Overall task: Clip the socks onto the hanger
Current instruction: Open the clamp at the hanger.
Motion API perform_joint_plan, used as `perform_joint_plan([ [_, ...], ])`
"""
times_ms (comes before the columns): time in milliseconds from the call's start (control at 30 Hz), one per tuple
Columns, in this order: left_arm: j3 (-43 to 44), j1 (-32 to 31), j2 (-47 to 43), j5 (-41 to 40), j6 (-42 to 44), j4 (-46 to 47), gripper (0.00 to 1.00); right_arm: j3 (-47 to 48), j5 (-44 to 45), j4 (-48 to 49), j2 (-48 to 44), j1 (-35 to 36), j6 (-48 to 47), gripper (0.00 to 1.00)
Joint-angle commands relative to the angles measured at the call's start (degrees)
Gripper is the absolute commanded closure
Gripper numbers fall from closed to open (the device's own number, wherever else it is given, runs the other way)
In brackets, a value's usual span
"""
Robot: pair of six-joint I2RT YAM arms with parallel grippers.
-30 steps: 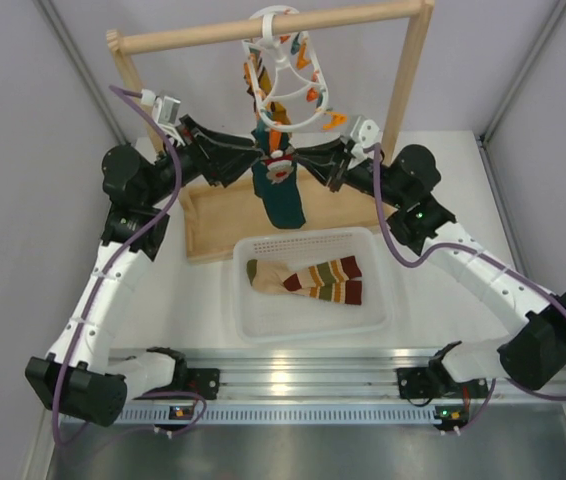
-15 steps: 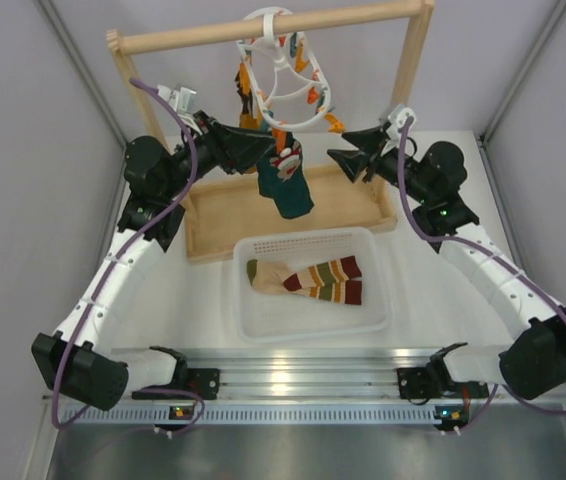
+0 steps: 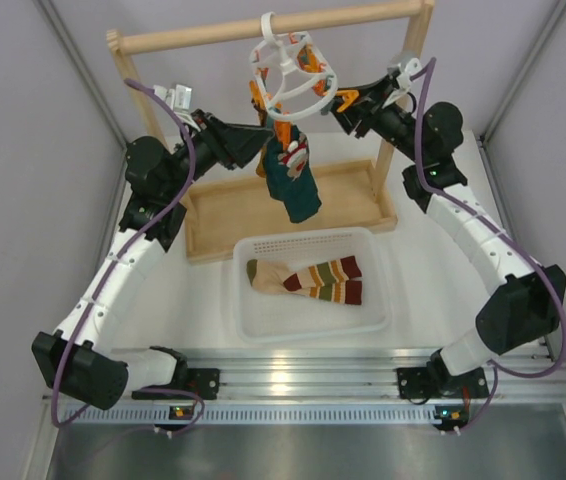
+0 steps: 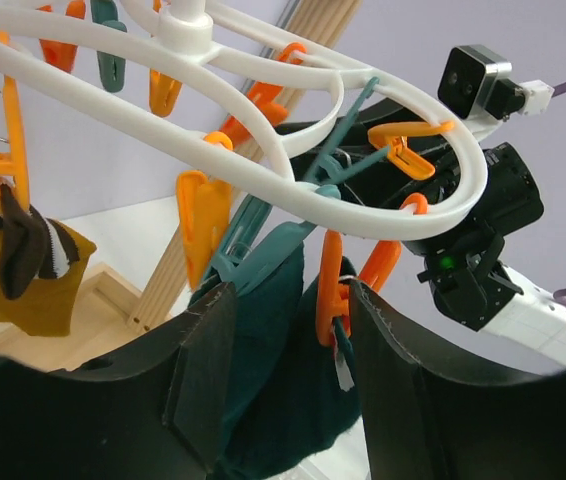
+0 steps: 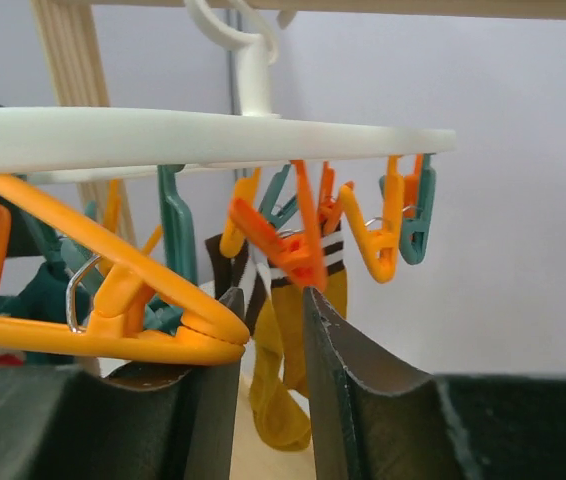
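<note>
The white ring hanger (image 3: 315,95) hangs by its hook from the wooden rail. A dark teal sock (image 3: 293,185) dangles under it, an orange clip (image 4: 331,300) pinching its edge. My left gripper (image 3: 268,150) reaches in from the left, and in the left wrist view its jaws (image 4: 293,295) stand either side of the teal sock (image 4: 263,350), part open. My right gripper (image 3: 343,105) is up at the hanger's right side, jaws (image 5: 271,300) slightly apart and holding nothing. A large orange clip (image 5: 113,320) rests on its left finger. The striped socks (image 3: 313,278) lie in the white basket.
A wooden rail frame (image 3: 263,30) carries the hanger above a wooden tray (image 3: 223,215). The white basket (image 3: 253,320) sits in front of the tray. Mustard socks with striped cuffs (image 5: 293,380) hang from clips on the hanger's far side.
My right gripper let go below the hanger and rose to its right side. The hanger swung to the right. The teal sock shifted a little with my left gripper.
</note>
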Motion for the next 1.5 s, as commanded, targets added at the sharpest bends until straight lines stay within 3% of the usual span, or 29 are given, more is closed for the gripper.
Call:
perform_joint_plan([
  [0, -0.08, -0.15, -2.07, -0.90, -0.24, 3.04, 0.47, 2.11, -4.53, 3.11, -1.56, 2.25, -2.15, 0.71],
  [267, -1.75, -0.15, -3.74, 0.68, -1.29, 4.45, 0.48, -5.80, -5.41, 0.30, -7.63, 7.96, -10.16, 0.69],
  [500, -1.58, -0.15, -4.18, 1.12, -3.31, 6.21, 0.48, -5.20, -4.79, -1.55, -7.37, 13.24, -17.02, 0.69],
  [767, 0.27, -0.24, -1.90, -1.16, -1.03, 3.57, 0.48, -4.93, -4.88, -3.21, -8.16, 15.08, -17.47, 0.70],
  [900, 1.32, -0.24, -1.02, -2.57, 0.72, 2.08, 0.51, -5.02, -1.55, -6.82, -9.65, 14.91, -16.68, 0.58],
  [1167, 1.15, 0.28, -1.11, -4.16, 2.32, 0.05, 0.52, -8.01, 3.73, -6.13, -11.41, 11.57, -8.87, 0.54],
  [1233, 1.24, 1.25, -0.93, -3.46, 1.00, 0.32, 0.53, -8.53, 4.70, -3.94, -11.15, 11.13, -8.50, 0.56],
  [1300, 0.80, 2.47, -0.84, -1.87, -1.36, 2.15, 0.53, -8.36, 4.44, -3.05, -10.63, 11.04, -8.59, 0.64],
  [1333, 0.71, 2.92, -0.75, -1.00, -2.16, 3.03, 0.52, -8.18, 4.09, -2.96, -10.19, 11.04, -8.94, 0.72],
  [1467, -0.08, 5.29, -1.19, 6.80, -5.76, 9.36, 0.47, -8.44, 1.98, -3.57, -10.27, 11.04, -10.35, 0.87],
])
